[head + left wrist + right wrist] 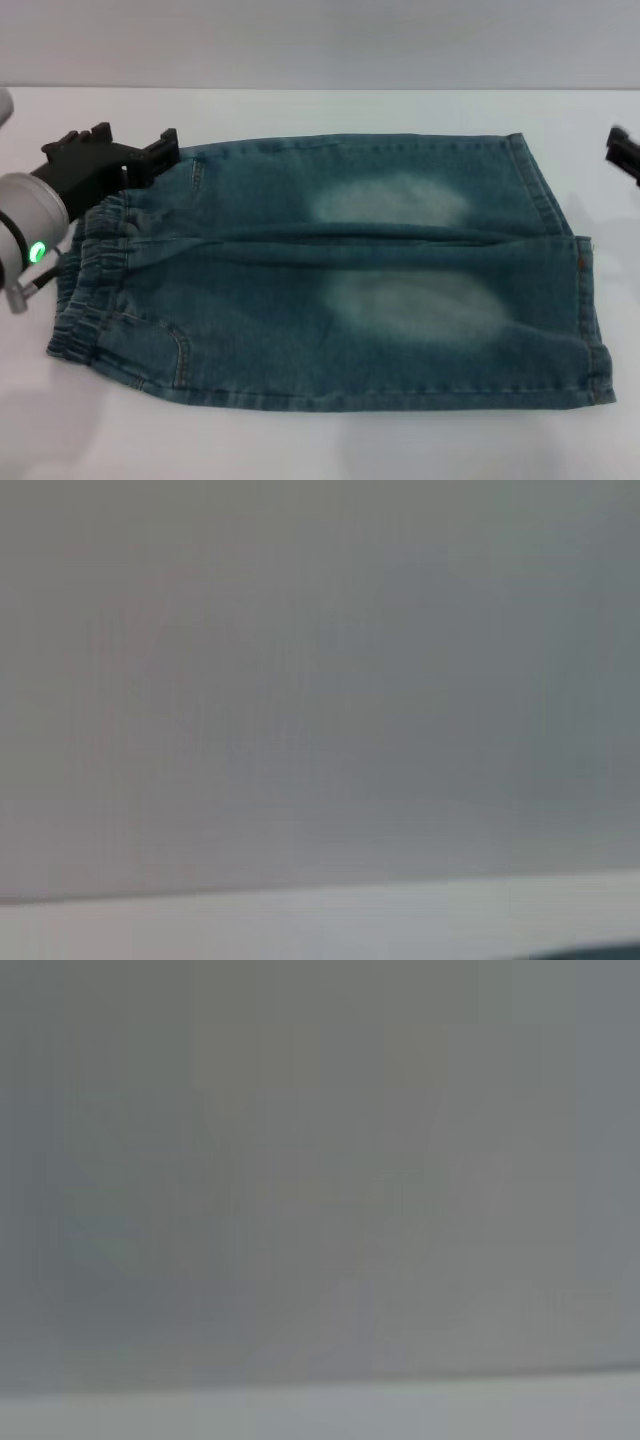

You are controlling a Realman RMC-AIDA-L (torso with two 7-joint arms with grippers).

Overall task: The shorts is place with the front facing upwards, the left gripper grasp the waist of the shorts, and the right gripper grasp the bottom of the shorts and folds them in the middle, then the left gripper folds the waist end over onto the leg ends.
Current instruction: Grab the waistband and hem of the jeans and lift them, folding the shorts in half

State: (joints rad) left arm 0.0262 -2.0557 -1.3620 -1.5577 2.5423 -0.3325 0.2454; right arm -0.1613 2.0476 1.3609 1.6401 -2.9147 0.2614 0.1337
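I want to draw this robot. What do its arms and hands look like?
The left hand is black and blocky, with chunky angular fingers. Its wrist is a smooth, round silver-grey cylinder with a small glowing green light. Only a black edge of the right hand shows, so its shape cannot be made out.

A smooth white tabletop (pixel 330 445) fills the head view — plain, matte and even in tone, with soft grey shadows along its near edge. Behind it rises a pale grey wall (pixel 320 40), meeting the table in a straight line across the far side. Both wrist views show little more than that same blank grey wall (pixel 300 680) (pixel 300 1160) — with a light strip of the table surface (pixel 250 925) (pixel 300 1415) beneath it.
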